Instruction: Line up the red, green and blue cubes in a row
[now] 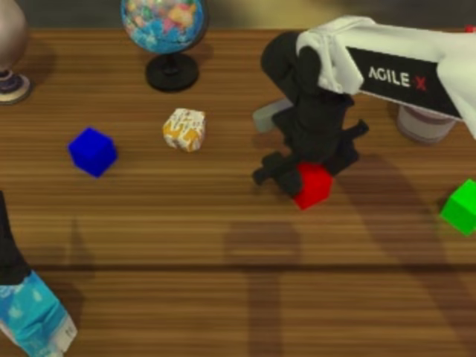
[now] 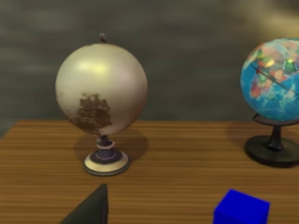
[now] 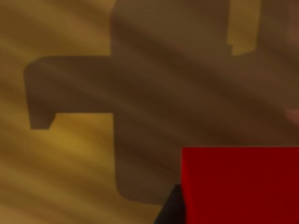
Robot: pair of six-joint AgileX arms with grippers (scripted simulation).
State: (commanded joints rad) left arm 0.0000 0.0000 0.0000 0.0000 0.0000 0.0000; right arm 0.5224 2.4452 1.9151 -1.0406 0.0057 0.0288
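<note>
Right gripper (image 1: 303, 175) is closed on the red cube (image 1: 313, 185) near table centre. Blue cube (image 1: 92, 151) sits well left, green cube (image 1: 462, 206) at the right edge. Between blue and red lies a white-orange patterned cube (image 1: 184, 129); colour globe (image 1: 163, 26) behind it, pale globe (image 2: 101, 89) far left. Arm shell reads "AGILE X". Left gripper (image 2: 91, 210) parked bottom left; I cannot tell its opening.

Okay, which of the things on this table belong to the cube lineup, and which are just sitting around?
Part of the job:
red cube, at the right gripper
green cube
blue cube

Lying about:
patterned white cube
colourful globe
beige globe
blue-and-white packet
</note>
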